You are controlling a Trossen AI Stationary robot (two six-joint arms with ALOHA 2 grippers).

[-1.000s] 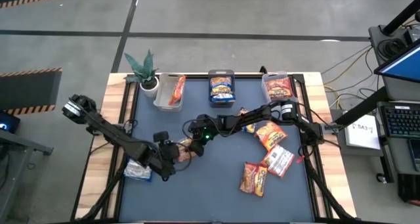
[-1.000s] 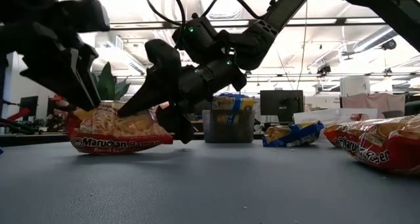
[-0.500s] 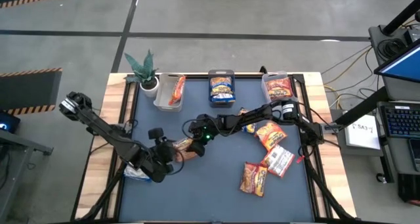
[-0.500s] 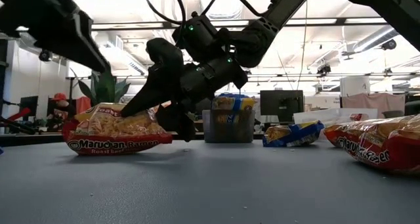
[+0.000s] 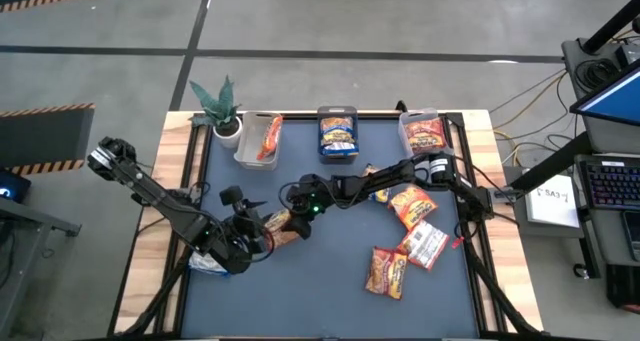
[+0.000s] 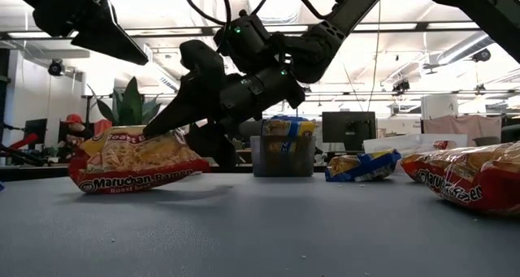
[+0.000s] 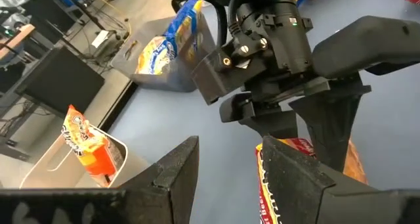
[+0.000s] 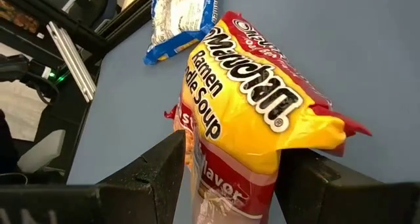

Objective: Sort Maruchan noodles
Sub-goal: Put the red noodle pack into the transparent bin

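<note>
A red-and-yellow Maruchan noodles packet [image 6: 134,159] sits left of the table's middle, with my right gripper [image 6: 188,137] shut on its right end. My left gripper [image 7: 226,152] hangs open above and just left of this packet [image 5: 280,224], touching nothing. A blue-yellow packet [image 8: 180,14] lies flat on the mat by the left arm. More loose packets, red [image 5: 412,203], silvery white [image 5: 426,243] and red-yellow [image 5: 388,271], lie flat on the right half. My right gripper pinches the packet's end nearest the right arm [image 8: 216,184] between its two fingers. The fingers [image 6: 166,119] slant down from the table's right side. The packet is tilted, its free end [image 6: 85,179] low, at or just above the mat; which, I cannot tell.
Three clear bins stand along the far edge: one with an orange packet [image 5: 262,139], one with blue-yellow packets [image 5: 338,133], one with red packets [image 5: 424,133]. A potted plant [image 5: 220,106] stands at the far left corner. Another blue-yellow packet [image 5: 377,188] lies under the right arm.
My left gripper has risen from the packet's left end and tipped upward, now clear of it. The packet, still in my right gripper, has tipped so its free left end sits lower and a little farther left.
</note>
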